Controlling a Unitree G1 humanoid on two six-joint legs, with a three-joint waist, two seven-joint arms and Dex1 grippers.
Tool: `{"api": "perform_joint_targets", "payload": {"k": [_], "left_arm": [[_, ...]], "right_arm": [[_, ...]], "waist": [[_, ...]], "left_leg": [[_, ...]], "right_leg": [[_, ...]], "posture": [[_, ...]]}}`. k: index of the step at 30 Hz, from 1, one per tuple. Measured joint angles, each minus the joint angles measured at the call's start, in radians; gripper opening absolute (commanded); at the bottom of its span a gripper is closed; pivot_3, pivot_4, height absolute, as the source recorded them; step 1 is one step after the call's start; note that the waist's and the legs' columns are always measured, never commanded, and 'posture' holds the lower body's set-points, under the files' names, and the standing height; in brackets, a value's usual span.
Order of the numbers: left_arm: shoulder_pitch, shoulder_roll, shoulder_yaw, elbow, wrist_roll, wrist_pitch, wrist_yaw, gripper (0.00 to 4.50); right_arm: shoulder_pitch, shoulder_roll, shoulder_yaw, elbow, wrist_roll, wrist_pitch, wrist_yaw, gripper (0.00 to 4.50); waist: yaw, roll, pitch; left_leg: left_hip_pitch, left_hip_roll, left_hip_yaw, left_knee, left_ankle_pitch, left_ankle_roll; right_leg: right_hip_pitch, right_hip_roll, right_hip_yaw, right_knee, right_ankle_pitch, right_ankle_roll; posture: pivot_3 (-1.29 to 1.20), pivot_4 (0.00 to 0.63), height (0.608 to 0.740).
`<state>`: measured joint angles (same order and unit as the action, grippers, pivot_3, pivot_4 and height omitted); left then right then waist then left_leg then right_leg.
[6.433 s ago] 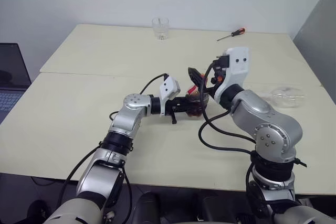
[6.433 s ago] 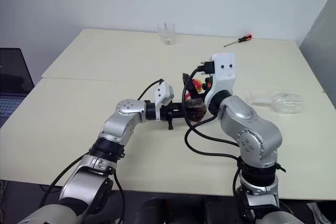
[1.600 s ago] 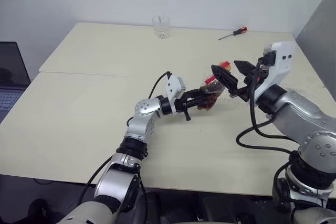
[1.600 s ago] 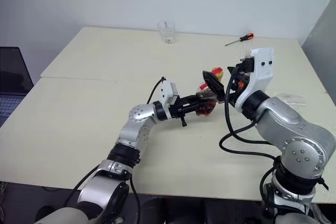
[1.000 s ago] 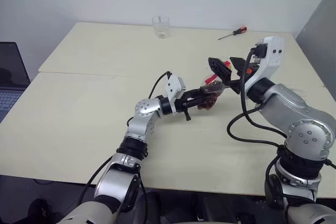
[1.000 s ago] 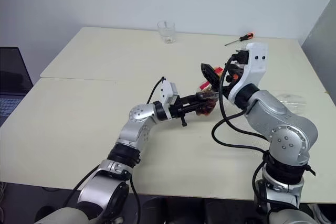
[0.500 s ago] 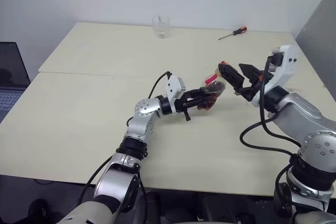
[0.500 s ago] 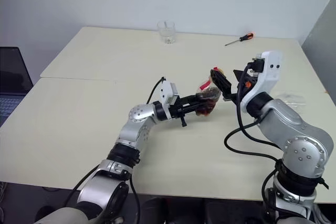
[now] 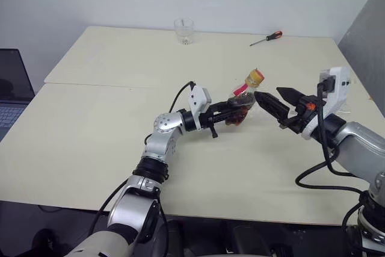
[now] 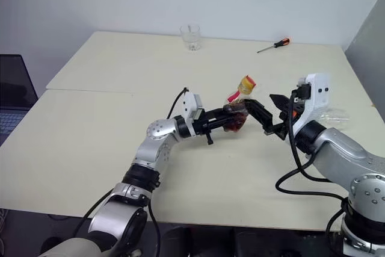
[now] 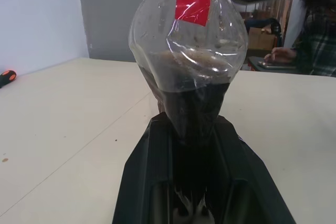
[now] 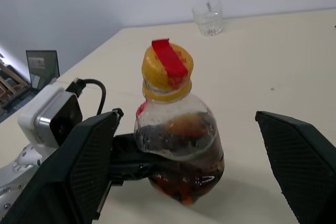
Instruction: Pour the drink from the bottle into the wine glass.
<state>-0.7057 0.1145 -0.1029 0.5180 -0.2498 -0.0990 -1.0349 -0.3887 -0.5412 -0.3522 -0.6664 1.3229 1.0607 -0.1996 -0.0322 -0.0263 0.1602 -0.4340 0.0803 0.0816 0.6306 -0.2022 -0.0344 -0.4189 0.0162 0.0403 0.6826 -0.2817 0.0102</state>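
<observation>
While I watch from the head cameras, my left gripper (image 9: pixel 236 112) is clamped tight on the bottle (image 9: pixel 243 104), a squat clear plastic body crumpled at the pinch, held tilted above the matte cream table (image 9: pixel 90 130); the drink (image 12: pixel 181 179), dark brown, pools in its rounded base; a yellow cap (image 12: pixel 167 66) with a red strip tops it; just beside it my right gripper (image 9: pixel 278 104) stands wide apart, holding nothing; further right the wine glass (image 10: pixel 332 114) seems to lie on the tabletop; far back sit a short clear tumbler (image 9: pixel 184 30) and a red-handled screwdriver (image 9: pixel 266 38).
</observation>
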Motion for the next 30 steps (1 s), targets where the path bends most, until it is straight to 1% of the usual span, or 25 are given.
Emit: {"api": "perform_joint_targets", "payload": {"k": [6, 11, 18, 30], "left_arm": [[0.0, 0.003, 0.001, 0.0, 0.0, 0.0, 0.001, 0.48], [0.0, 0.0, 0.002, 0.0, 0.0, 0.0, 0.003, 0.48], [0.0, 0.0, 0.003, 0.0, 0.0, 0.0, 0.016, 0.48], [0.0, 0.002, 0.003, 0.0, 0.0, 0.0, 0.02, 0.48]], "right_arm": [[-0.03, 0.024, 0.041, 0.047, -0.002, -0.071, -0.044, 4.5], [-0.073, 0.083, 0.079, 0.085, 0.002, -0.127, -0.071, 4.5], [-0.084, 0.12, 0.139, 0.103, 0.003, -0.157, -0.095, 4.5], [-0.135, 0.147, 0.154, 0.15, 0.001, -0.199, -0.112, 4.5]], "waist": [[0.002, 0.0, 0.0], [0.001, 0.0, 0.0], [0.001, 0.0, 0.0], [0.001, 0.0, 0.0]], "left_leg": [[0.0, 0.0, 0.001, 0.0, 0.0, 0.0], [0.0, 0.0, 0.0, 0.0, 0.0, 0.0], [0.0, 0.0, 0.001, 0.0, 0.0, 0.0], [0.0, 0.0, 0.001, 0.0, 0.0, 0.0]], "right_leg": [[0.0, 0.0, 0.0, -0.001, 0.0, 0.0], [0.0, 0.0, 0.0, 0.0, 0.0, 0.0], [0.0, 0.0, 0.001, 0.0, 0.001, 0.0], [0.0, 0.0, 0.0, 0.0, 0.001, -0.001]], "posture": [[0.0, 0.15, 0.74], [0.0, 0.15, 0.74], [0.0, 0.15, 0.74], [0.0, 0.15, 0.74]]}}
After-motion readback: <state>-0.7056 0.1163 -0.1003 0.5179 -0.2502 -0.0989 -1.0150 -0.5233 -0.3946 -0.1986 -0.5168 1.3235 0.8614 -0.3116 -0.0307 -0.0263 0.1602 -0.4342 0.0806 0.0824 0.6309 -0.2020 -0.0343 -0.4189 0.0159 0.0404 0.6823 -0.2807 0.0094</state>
